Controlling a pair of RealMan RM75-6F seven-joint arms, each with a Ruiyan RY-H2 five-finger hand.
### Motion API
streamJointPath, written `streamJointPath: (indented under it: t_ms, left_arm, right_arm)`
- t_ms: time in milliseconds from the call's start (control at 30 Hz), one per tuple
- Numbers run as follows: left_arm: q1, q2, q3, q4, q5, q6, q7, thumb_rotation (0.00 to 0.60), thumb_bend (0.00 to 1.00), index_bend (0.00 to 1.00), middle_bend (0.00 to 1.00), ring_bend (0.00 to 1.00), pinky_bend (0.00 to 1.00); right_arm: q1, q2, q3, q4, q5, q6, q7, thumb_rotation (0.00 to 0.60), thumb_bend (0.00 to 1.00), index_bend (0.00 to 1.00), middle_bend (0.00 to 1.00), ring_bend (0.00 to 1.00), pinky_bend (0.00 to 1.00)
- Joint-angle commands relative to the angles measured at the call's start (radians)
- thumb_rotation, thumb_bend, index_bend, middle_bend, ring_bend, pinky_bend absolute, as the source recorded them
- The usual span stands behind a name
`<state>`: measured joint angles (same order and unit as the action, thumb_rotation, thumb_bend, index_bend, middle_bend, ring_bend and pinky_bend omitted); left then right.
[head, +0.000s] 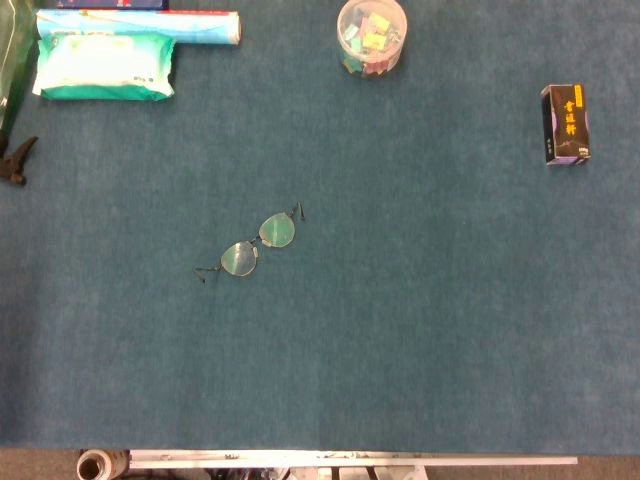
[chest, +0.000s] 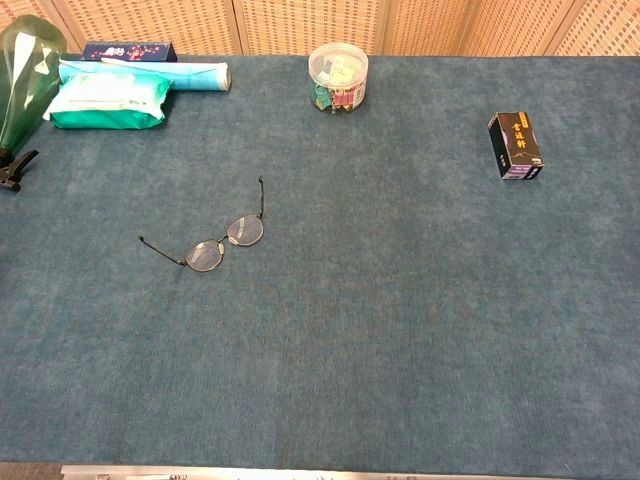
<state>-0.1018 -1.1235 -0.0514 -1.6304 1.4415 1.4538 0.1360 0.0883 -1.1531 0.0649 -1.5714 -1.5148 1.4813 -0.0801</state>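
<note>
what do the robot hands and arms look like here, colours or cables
Neither robot hand nor arm shows in the head view or the chest view, so colours, cables and markings cannot be told. The blue table shows, with glasses, a black box and a clear tub among the things on it.

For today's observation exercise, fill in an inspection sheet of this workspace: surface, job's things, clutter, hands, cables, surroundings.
Surface: blue-green felt table top, flat.
Job's things: spectacles lie left of centre with both arms unfolded, touching nothing else.
Clutter: clear tub of coloured clips at the far edge; black carton at the right; wet-wipes pack, rolled tube and dark blue box far left; green spray bottle at the left edge.
Hands: nothing seen.
Cables: nothing seen.
Surroundings: woven screen panels behind the table; tape roll below the near edge.
</note>
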Motion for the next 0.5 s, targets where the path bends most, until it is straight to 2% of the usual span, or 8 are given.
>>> streamJointPath:
  t_ms: [33,333,500]
  left_arm:
    - [0.002,0.001,0.001,-0.001,0.007,0.007,-0.003,0.600,0.46,0.46,0.47,0.31,0.41]
    - [0.006,-0.001,0.004,-0.002,0.007,0.010,0.000,0.600,0.46,0.45,0.47,0.31,0.41]
    - [0.003,-0.004,0.020,0.002,0.044,0.010,-0.013,0.600,0.46,0.44,0.47,0.31,0.41]
  right_arm:
    - [-0.002,-0.001,-0.004,-0.004,-0.011,0.008,0.003,0.600,0.16,0.50,0.47,0.36,0.60]
    - [0.004,0.000,0.001,0.001,0.001,-0.006,0.012,0.600,0.16,0.51,0.47,0.36,0.60]
    - [0.002,0.003,0.000,-0.006,-0.010,0.007,0.025,0.600,0.16,0.51,0.47,0.36,0.60]
